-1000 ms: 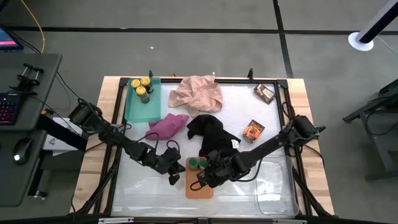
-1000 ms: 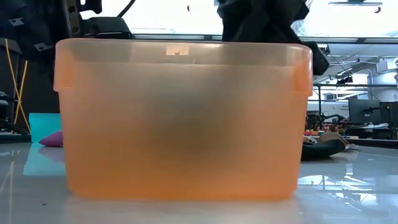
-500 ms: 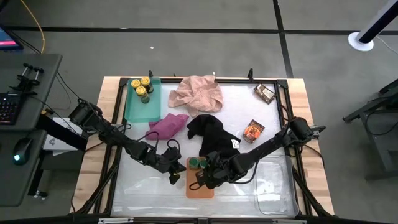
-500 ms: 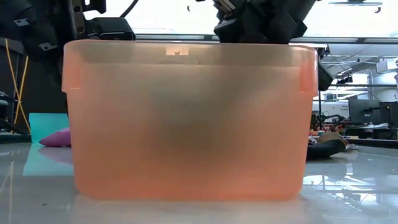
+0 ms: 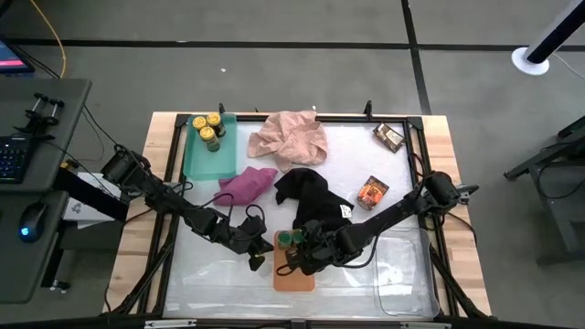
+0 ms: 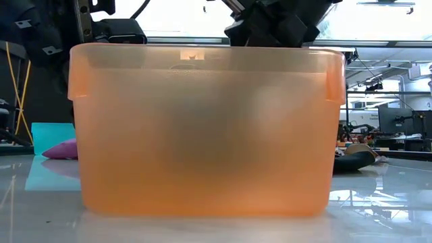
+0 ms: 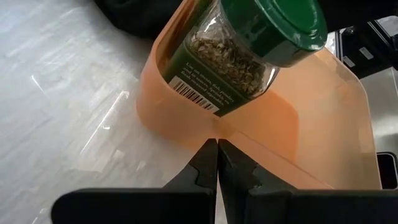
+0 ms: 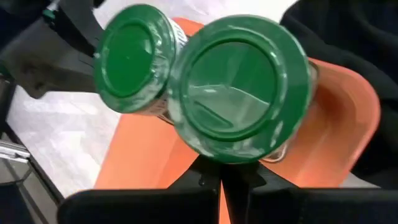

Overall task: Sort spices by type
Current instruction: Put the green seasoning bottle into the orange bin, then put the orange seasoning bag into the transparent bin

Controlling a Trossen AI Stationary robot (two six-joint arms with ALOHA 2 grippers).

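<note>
Two green-lidded jars (image 5: 292, 239) stand in the far end of the orange tray (image 5: 294, 274); the right wrist view faces their lids (image 8: 242, 87) (image 8: 134, 59). My left gripper (image 7: 217, 149) is shut at the tray's left outer wall. My right gripper (image 8: 221, 174) is shut over the tray, just beside the nearer jar. Three yellow-lidded jars (image 5: 210, 130) stand in the green tray (image 5: 196, 163). Two orange-brown packets (image 5: 388, 137) (image 5: 372, 193) lie flat on the table's right half. My left gripper meets the orange tray's outer wall near its upper rim with its shut fingertips, coming slanting down from the table's left; the tray stands on the table. My right gripper's fingertips sit under the nearer jar's lid, which hides them; whether they touch cannot be told.
A pink cloth (image 5: 290, 137), a magenta cloth (image 5: 247, 183) and a black cloth (image 5: 309, 196) lie between the trays. A clear tray (image 5: 402, 274) sits at the near right. In the low view the orange tray's wall (image 6: 202, 128) blocks most of the table.
The orange tray has slid slightly toward the table's right. My right gripper has shifted a little toward the left above the tray, toward the jars. My left gripper has kept its place at the tray's wall.
</note>
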